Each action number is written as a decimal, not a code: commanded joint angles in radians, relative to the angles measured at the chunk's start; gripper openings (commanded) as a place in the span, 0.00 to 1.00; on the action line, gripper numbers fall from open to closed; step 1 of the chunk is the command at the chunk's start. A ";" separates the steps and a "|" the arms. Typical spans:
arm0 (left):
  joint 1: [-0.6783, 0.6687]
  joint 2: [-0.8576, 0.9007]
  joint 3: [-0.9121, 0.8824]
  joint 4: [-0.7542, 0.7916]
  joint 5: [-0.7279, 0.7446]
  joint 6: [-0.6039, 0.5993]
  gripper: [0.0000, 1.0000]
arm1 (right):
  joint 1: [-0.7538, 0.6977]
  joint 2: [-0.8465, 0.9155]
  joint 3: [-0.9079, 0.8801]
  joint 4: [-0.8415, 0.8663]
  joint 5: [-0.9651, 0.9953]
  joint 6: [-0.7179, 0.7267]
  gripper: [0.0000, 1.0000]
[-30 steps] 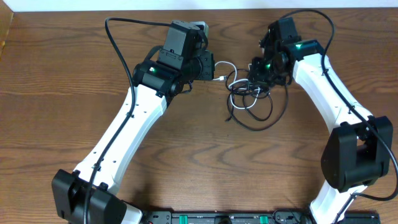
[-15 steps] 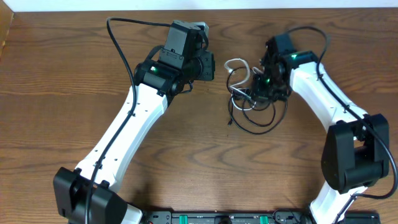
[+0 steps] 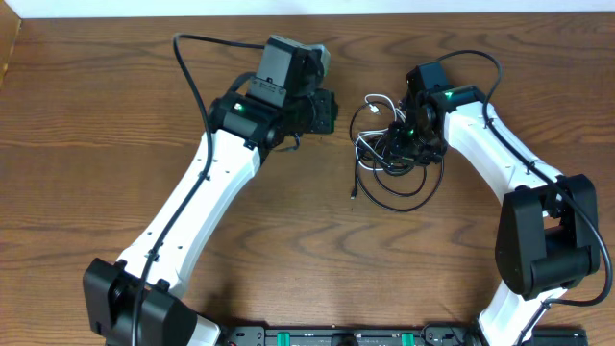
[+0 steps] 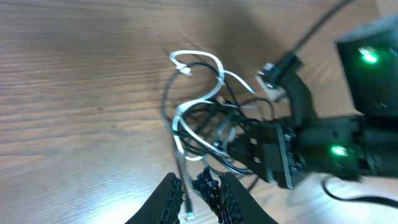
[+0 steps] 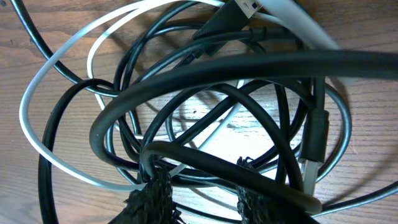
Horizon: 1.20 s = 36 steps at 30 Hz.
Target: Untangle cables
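well, your cables [image 3: 377, 152] lie in one messy clump on the brown desk [image 3: 86, 144], near the far edge and between your two arms. most of the cords are black. one white cord [image 5: 26, 118] loops through them and sticks out at the side nearest your left arm. a bigger black loop hangs out of the clump toward you.

your left claw [image 4: 199, 186] is high above the desk, short of the clump, not touching it. its two fingers are only a little bit apart, and you can see bare wood in the gap. it holds nothing. the end of a black cord shows by one finger in the left wrist view.

your right claw [image 5: 202, 180] is down on top of the clump, on its far right side. its fingers stand apart. a thick black cord [image 5: 217, 163] runs across both fingertips, and thinner cords cross under it. you cannot tell if that cord is pinched or only lying there. a silver plug end [image 5: 247, 7] shows at the top of the right wrist view.
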 commanded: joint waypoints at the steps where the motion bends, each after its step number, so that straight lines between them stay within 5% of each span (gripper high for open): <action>1: -0.038 0.022 -0.023 -0.002 0.048 -0.040 0.22 | 0.002 -0.012 -0.011 0.004 0.009 0.002 0.33; 10: -0.076 0.196 -0.026 0.031 0.000 -0.295 0.34 | 0.002 -0.012 -0.011 0.006 -0.016 0.005 0.31; 19: -0.076 0.304 -0.026 0.150 0.005 -0.415 0.51 | 0.002 -0.012 -0.011 -0.002 -0.017 0.005 0.32; 36: -0.077 0.407 -0.026 0.325 0.095 -0.423 0.51 | 0.003 -0.012 -0.011 -0.009 -0.016 0.004 0.31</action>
